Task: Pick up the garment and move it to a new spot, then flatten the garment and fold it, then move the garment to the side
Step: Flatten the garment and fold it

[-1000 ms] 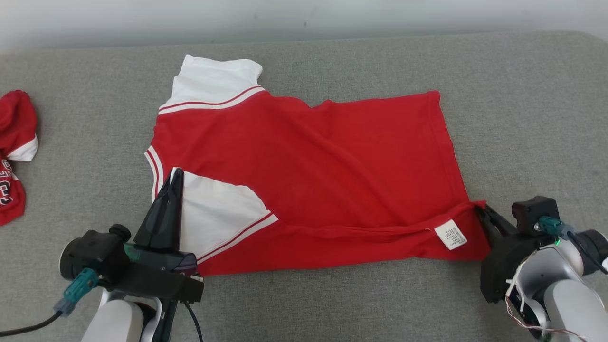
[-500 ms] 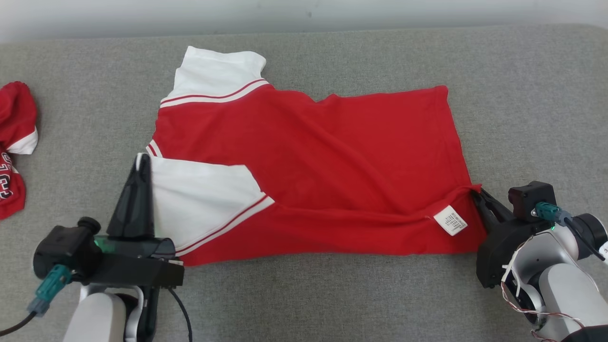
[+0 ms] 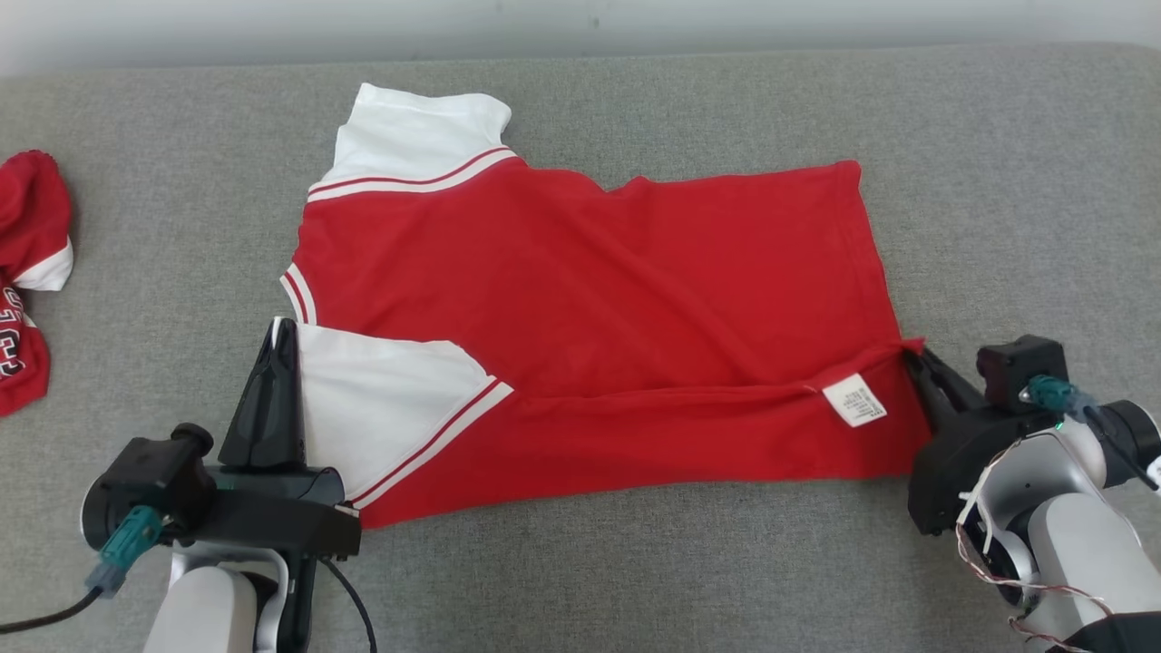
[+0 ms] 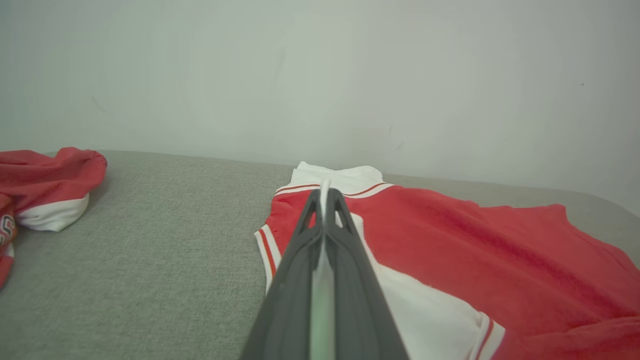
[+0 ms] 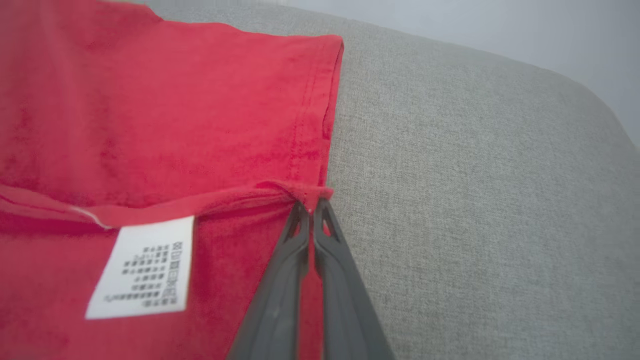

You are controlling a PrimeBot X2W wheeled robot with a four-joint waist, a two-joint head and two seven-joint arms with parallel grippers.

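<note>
The garment [image 3: 590,299] is a red shirt with white sleeves, spread across the grey cushion, its near long edge folded over toward the middle. My left gripper [image 3: 283,328] is shut on the edge of the near white sleeve [image 3: 381,399]; white fabric shows between its fingers [image 4: 325,192]. At the hem's near corner my right gripper [image 3: 910,355] is shut on the red fabric, pinching the folded edge [image 5: 311,206]. A white care label [image 3: 853,401] lies exposed on the turned-over strip, also large in the right wrist view [image 5: 145,267].
Another crumpled red and white garment [image 3: 27,281] lies at the cushion's far left edge, also in the left wrist view [image 4: 45,185]. A pale wall [image 4: 320,75] rises behind the grey cushion [image 3: 635,562]. The cushion's rounded corner is at the far right [image 5: 575,100].
The head camera shifted a little. My left gripper drew the white sleeve leftward, then eased slightly right. The right gripper kept its hold on the hem corner, the folded strip pulled straighter.
</note>
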